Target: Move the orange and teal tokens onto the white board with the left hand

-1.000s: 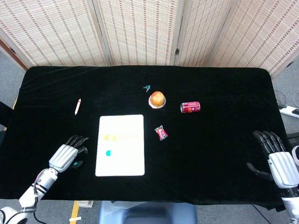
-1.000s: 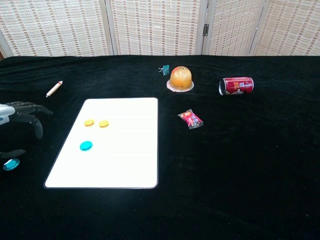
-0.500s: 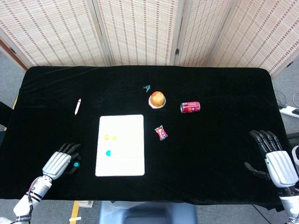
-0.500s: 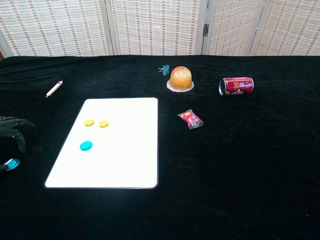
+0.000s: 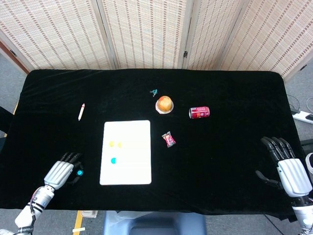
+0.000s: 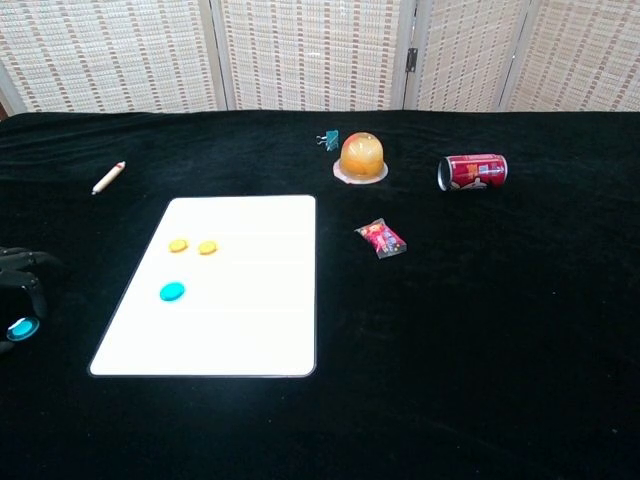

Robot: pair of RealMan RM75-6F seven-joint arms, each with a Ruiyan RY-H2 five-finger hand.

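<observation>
The teal token (image 5: 78,172) still off the board sits on the black table (image 5: 220,147), just left of the white board (image 5: 132,171). It is right at the fingertips of the left hand (image 5: 61,171). In the chest view the token (image 6: 20,328) shows at the far left edge, with dark fingers (image 6: 28,290) bent over it.

The token looks small, flat and round. I think it is very light and hard, and maybe a bit slippery. It lies flat on soft cloth, so it may be tricky to lift. The best place to hold it is by its edges, with the thumb on one side and a finger on the other. A soft pinch should be enough.

The left hand lies low on the table with its back up and its fingers curled down around the token. I cannot tell if it has a real hold on it or is only touching it.

Two orange tokens (image 5: 115,144) and one more teal token (image 5: 113,160) already lie on the board.

The right hand (image 5: 288,169) is well away at the other side of the table. Its fingers are spread and it holds nothing.
</observation>
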